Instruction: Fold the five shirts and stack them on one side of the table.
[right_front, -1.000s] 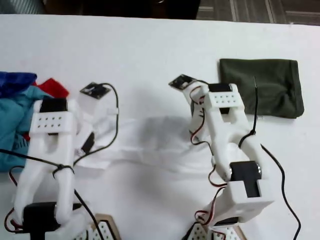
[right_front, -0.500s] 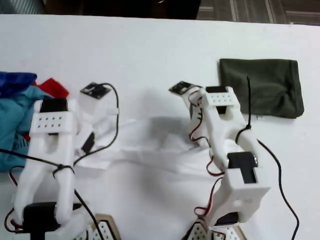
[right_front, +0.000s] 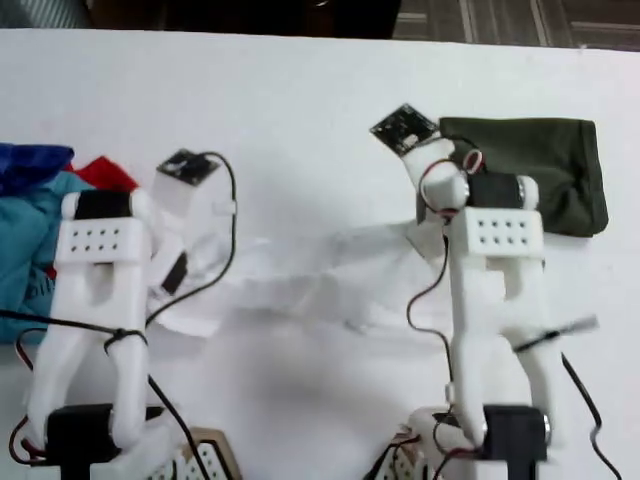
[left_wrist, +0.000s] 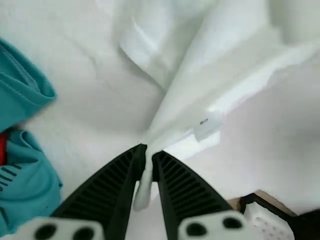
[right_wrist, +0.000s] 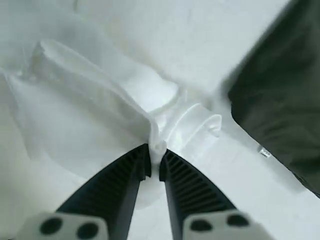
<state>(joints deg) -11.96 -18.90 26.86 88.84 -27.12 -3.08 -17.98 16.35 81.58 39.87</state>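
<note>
1. A white shirt (right_front: 300, 285) is stretched across the table (right_front: 300, 90) between both arms.
2. Teal, blue and red shirts (right_front: 25, 230) are heaped at the left edge.
3. A folded green shirt (right_front: 545, 165) is laid at the right.
4. The left gripper (left_wrist: 146, 150) is clamped on one end of the white shirt.
5. The right gripper (right_wrist: 155, 150) is clamped on the other.

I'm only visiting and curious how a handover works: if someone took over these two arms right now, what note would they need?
Left gripper: shut on one end of the white cloth shirt. Right gripper: shut on its other end.
Things: the white shirt is stretched between the arms; the dark green folded shirt lies on the right side; a teal shirt, a blue shirt and a red shirt lie heaped at the left edge of the white table.
Done: the green shirt looks folded and placed.
Left: fold the white one, likely stack it on the green, then the three heaped ones.
</note>
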